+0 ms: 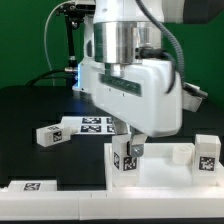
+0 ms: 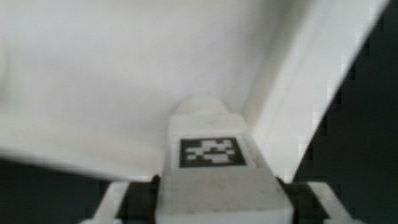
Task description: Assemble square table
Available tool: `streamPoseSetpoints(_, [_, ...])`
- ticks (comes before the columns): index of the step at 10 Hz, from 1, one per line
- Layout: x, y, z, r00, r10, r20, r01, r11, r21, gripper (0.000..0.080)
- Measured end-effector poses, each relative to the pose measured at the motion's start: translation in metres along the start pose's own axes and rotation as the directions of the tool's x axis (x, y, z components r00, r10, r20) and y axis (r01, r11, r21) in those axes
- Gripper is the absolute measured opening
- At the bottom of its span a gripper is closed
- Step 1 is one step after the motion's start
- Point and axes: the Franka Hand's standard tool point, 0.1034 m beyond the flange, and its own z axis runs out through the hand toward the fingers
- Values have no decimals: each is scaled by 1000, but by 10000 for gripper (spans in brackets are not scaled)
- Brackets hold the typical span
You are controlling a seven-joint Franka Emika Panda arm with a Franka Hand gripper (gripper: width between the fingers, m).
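Note:
My gripper [image 1: 128, 150] is shut on a short white leg [image 1: 126, 161] with a black-and-white tag, held upright over the left part of the white square tabletop [image 1: 150, 180]. In the wrist view the leg [image 2: 214, 150] fills the space between the two fingers [image 2: 128, 203], which press on its sides, so the gripper [image 2: 217, 208] is shut on it. Beyond it lie the tabletop's flat inside [image 2: 107, 80] and its raised rim [image 2: 294, 70]. Whether the leg touches the tabletop I cannot tell. A second tagged leg [image 1: 207, 152] stands at the tabletop's right end.
A third tagged leg [image 1: 48, 135] lies on the black table toward the exterior view's left. The marker board [image 1: 95, 124] lies behind the gripper. A fourth tagged leg lies at the front left. Another white piece [image 1: 178, 153] sits on the tabletop's far edge.

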Motion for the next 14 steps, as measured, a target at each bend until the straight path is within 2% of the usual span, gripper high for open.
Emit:
streamPoseSetpoints(2, [0,-1,0,975,224,8,-224,974,10,288])
streamPoseSetpoints(4, [1,-1,0,983,184,8,-184,983,10,288])
streamPoseSetpoints(5, [1,0,0,992,128,4,-128,992,7,474])
streamPoseSetpoints(6, [3,1,1,999,-55,-3,55,999,0,588])
streamPoseSetpoints(7, [1,2,1,980,-200,-9,200,980,1,588])
streamPoseSetpoints(8, [-1,2,1,935,-355,-19,355,935,0,637])
streamPoseSetpoints(9, [1,2,2,932,-362,-20,362,932,-1,646])
streamPoseSetpoints(11, [2,2,2,869,-494,-21,494,869,-6,646])
streamPoseSetpoints(12, [3,1,1,786,-618,-27,618,786,-8,648])
streamPoseSetpoints(14, [3,-3,0,518,-855,-43,855,519,-19,648])
